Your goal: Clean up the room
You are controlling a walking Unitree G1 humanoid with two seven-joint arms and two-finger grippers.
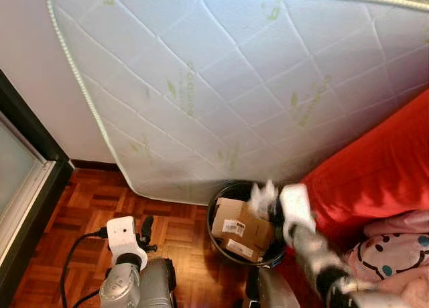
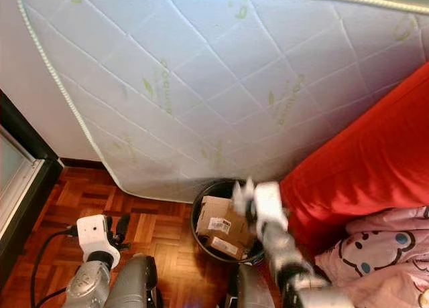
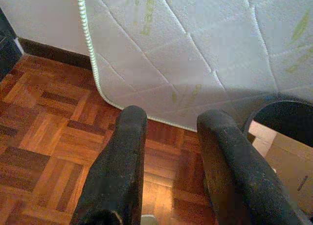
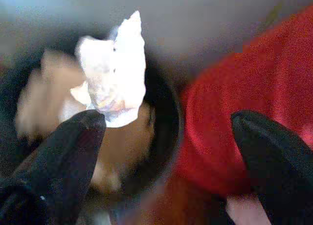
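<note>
The right gripper [image 4: 168,137] is gaping wide over the bin [image 1: 216,207], crumpled paper [image 4: 115,71] still clinging to its left finger; next, withdrawing clear.

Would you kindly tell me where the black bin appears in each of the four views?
Left eye view: black bin, bottom centre, holding cardboard boxes.
Right eye view: bottom centre, slightly further left.
Left wrist view: right edge, beyond the left gripper.
Right wrist view: blurred, centre, below a crumpled tissue.
Shared landmark: the quilted mattress.
</note>
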